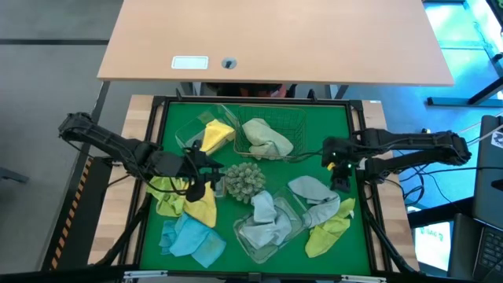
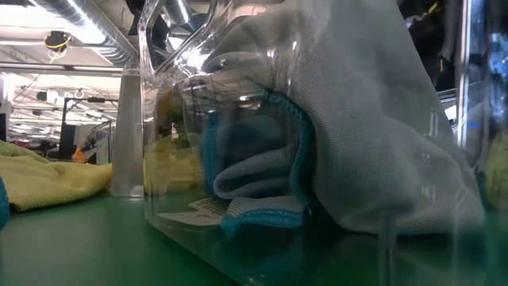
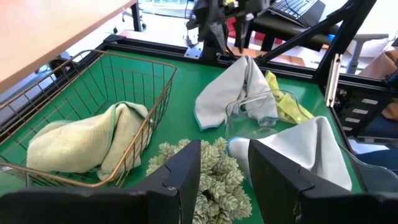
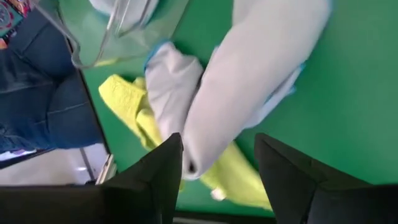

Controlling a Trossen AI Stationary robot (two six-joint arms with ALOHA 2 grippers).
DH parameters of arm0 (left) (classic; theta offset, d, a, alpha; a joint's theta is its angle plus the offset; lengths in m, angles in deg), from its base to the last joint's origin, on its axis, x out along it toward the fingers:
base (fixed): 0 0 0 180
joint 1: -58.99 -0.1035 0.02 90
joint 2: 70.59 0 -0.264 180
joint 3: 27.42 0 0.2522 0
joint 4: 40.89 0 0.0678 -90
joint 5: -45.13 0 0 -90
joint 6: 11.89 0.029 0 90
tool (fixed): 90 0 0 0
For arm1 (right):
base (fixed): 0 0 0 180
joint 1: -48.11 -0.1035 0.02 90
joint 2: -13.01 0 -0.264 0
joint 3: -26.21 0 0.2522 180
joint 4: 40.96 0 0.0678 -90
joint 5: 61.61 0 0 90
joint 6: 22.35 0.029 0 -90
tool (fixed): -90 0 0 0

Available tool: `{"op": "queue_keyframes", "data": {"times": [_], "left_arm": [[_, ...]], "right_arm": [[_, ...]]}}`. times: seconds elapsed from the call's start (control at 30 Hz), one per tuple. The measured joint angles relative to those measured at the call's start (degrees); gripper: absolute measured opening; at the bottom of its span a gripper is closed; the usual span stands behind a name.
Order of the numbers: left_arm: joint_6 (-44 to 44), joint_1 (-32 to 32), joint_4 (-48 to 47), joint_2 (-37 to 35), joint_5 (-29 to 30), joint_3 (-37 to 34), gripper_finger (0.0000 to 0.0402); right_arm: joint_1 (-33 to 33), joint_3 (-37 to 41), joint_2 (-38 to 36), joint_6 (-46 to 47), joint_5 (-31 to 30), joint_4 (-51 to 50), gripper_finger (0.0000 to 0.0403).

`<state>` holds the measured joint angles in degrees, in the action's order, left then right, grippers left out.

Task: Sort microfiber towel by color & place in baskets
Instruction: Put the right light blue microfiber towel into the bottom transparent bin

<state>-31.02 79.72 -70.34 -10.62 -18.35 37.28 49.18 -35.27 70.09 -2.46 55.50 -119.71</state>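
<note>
You had the right claw [image 1: 341,178] spread apart above the grey towel [image 1: 310,189]; best was dropping straight, pinching one layer; left claw [image 1: 206,179] sat apart, empty.

Two dark, matte black jointed arms are seen in the overhead view, the left arm [image 1: 110,145] at the frame's left and the right arm [image 1: 409,145] at its right. Each is built of slim rounded links. The left end effector [image 3: 224,180] and the right end effector [image 4: 217,180] are formed of two broad, flat black fingers with angular edges.
</note>
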Motion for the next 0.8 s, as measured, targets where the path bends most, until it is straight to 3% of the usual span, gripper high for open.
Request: {"op": "queue_keyframes", "data": {"times": [0.27, 0.47, 0.8], "left_arm": [[0.12, 0.00, 0.04, 0.02, 0.00, -0.04, 0.0128], [0.21, 0.00, 0.06, 0.02, 0.02, -0.04, 0.0128], [0.20, 0.02, 0.06, 0.02, 0.00, -0.08, 0.0128]], "right_arm": [[-12.92, 0.00, 0.00, 16.48, -8.70, 0.04, 0.0198], [-19.82, 0.00, 0.04, 23.40, -16.92, 1.05, 0.0198], [-27.87, 0.00, 2.13, 29.12, -20.05, 3.52, 0.0198]]}}
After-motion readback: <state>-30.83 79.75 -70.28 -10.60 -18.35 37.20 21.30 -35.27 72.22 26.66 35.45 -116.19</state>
